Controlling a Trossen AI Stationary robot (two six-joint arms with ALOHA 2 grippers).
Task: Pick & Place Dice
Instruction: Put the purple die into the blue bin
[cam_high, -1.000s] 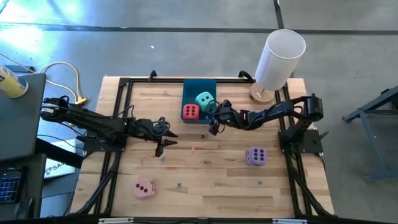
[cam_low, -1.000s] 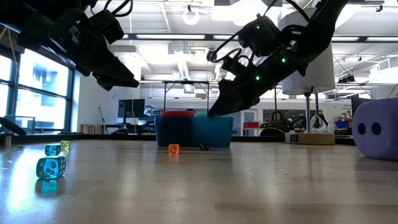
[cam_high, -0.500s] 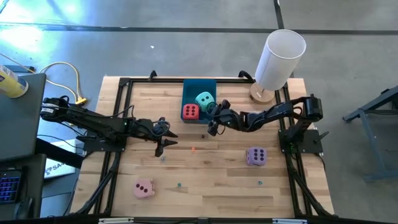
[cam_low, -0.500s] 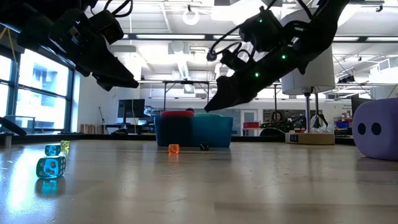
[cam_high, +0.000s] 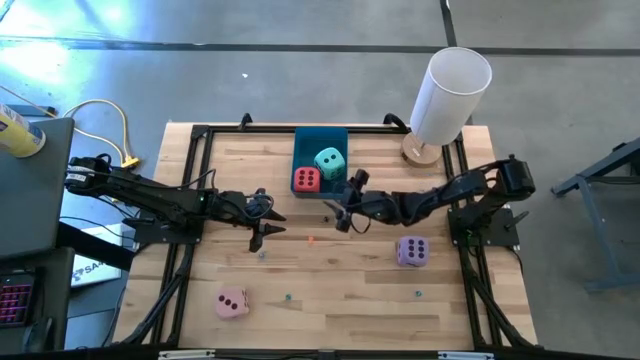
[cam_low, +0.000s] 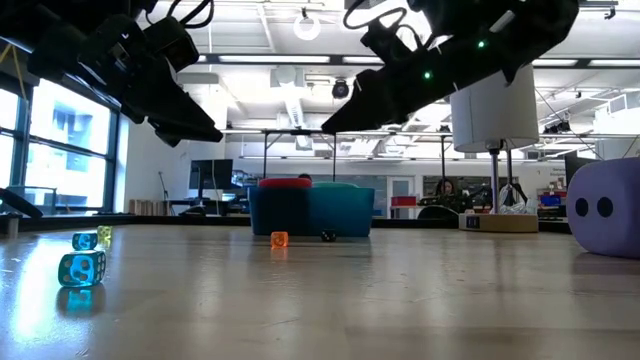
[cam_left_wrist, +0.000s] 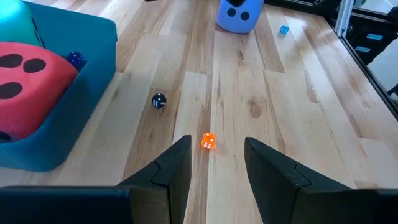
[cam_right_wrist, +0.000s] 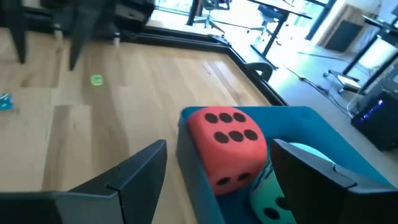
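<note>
Now, biggest thing first.

1. The table (cam_high: 330, 290) carries everything; clock directions below are from its centre in the high view.
2. The blue tray (cam_high: 308, 140) sits at twelve o'clock and already holds the red die (cam_high: 306, 180) and the teal die (cam_high: 329, 161).
3. The purple die (cam_high: 411, 251) lies at four o'clock and the pink die (cam_high: 232, 303) at seven, both outside the tray.
4. The right gripper (cam_high: 343, 210) hangs just below the tray, jaws spread and empty.
5. The left gripper (cam_high: 262, 232) hovers at nine o'clock, jaws apart, holding nothing.
6. A small orange die (cam_left_wrist: 208, 141) and a small black die (cam_left_wrist: 158, 101) litter the middle.

Risk, as I judge it: the right arm reaching for purple could clip the tray wall, and a soft cube may squirm out of an off-centre pinch.
</note>
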